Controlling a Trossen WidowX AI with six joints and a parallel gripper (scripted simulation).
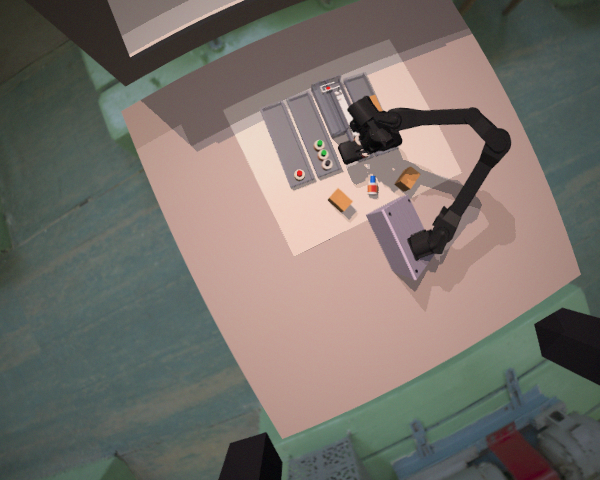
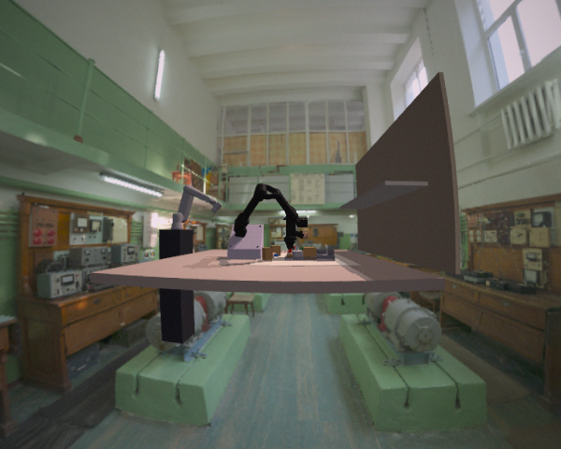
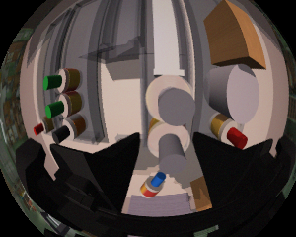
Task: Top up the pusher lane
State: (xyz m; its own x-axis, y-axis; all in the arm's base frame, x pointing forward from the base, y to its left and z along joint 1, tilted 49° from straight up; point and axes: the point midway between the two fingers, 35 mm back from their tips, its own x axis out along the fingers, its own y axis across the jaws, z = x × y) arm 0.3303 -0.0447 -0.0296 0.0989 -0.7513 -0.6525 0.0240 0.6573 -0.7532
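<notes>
Spanning green machine plinths, the pinkish table top carries a pale mat. Gripper half open over the sprung lane, gripping nothing; two grey-lidded jars stand in row between its fingers. Workshop benches beyond.

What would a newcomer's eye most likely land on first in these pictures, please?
Probably the black arm arching from its grey base block over the row of grey lanes. Its claw hangs open above two grey-lidded jars standing one behind the other in a lane. Bright caps come next: green-lidded jars in a neighbouring lane, and a small blue-capped bottle on the mat among tan boxes.
</notes>
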